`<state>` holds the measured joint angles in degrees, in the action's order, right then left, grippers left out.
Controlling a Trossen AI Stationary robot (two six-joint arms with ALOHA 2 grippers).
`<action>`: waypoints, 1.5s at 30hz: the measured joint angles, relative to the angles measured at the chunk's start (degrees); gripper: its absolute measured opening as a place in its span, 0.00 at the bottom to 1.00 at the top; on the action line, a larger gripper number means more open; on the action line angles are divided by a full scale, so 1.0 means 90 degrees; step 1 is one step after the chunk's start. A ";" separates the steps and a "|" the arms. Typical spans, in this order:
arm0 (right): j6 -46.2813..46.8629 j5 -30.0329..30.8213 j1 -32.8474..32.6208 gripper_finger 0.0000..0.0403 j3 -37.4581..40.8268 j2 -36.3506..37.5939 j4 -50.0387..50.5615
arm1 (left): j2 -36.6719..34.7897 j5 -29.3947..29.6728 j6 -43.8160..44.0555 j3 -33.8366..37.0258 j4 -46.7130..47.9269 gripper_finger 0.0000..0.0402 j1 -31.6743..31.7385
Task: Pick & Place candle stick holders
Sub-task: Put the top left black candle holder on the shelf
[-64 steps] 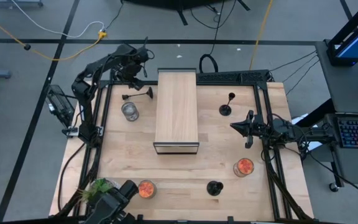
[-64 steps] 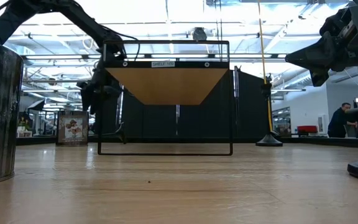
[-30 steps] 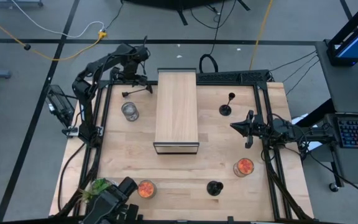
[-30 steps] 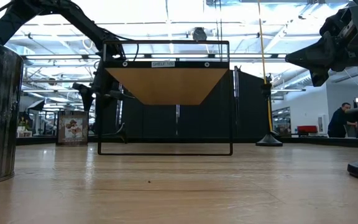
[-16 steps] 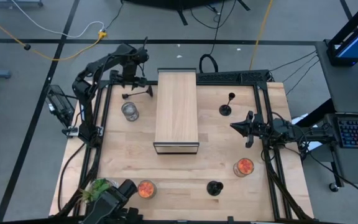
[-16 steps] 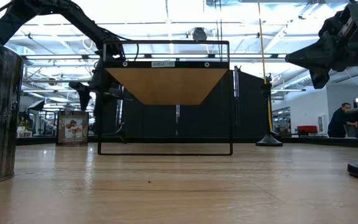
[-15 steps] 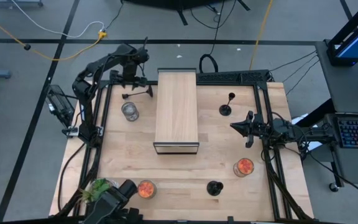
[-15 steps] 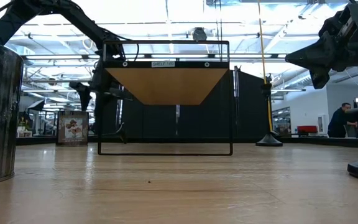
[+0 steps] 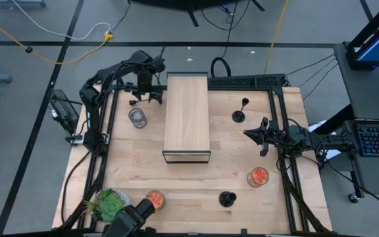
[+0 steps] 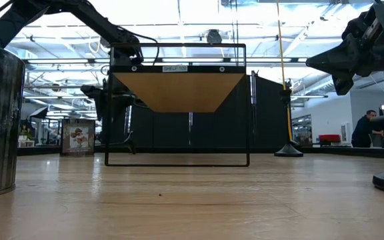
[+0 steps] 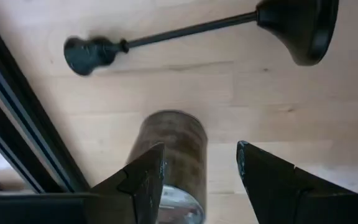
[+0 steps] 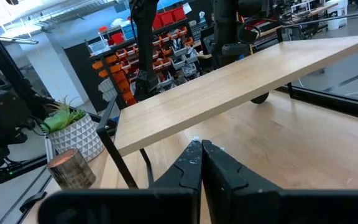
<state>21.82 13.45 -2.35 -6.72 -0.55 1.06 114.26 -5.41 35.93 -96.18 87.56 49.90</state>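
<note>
One black candle stick holder (image 11: pixel 185 31) lies on its side on the wooden table, at the far left beside the shelf; the left wrist view shows its round base (image 11: pixel 298 28) and its cup (image 11: pixel 89 53). My left gripper (image 9: pixel 147 93) hangs above it, pointing steeply down, open and holding nothing. A second holder (image 9: pixel 240 112) stands upright on its base to the right of the shelf. A squat one (image 9: pixel 227 197) sits near the front edge. My right gripper (image 9: pixel 262 136) waits shut at the right side, level.
A wooden shelf on a black frame (image 9: pixel 187 115) stands in the middle of the table. A metal cup (image 9: pixel 137 118) stands close to my left gripper. Two orange candles (image 9: pixel 154 199) (image 9: pixel 258 176) and a potted plant (image 9: pixel 110 205) sit toward the front.
My left gripper has gone a little toward the shelf and the table's near side above the lying holder, rolling its wrist. It has stayed open. The holder has kept its place on the table.
</note>
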 joint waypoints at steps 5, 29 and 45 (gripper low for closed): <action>0.0001 0.0000 -0.0002 0.00 0.0001 0.0001 0.0000 | -0.0002 0.0061 0.0583 0.0004 -0.0076 0.51 0.0035; -0.0003 0.0000 -0.0001 0.00 0.0000 -0.0001 0.0005 | -0.0226 -0.1394 0.1837 0.1046 -0.2425 0.52 0.1051; 0.0002 -0.0009 -0.0002 0.00 0.0000 0.0002 0.0002 | -0.0216 -0.0882 0.3397 0.1047 -0.3144 0.52 0.0954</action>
<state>21.85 13.37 -2.36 -6.72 -0.54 1.08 112.31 -13.35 66.50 -86.76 59.27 58.48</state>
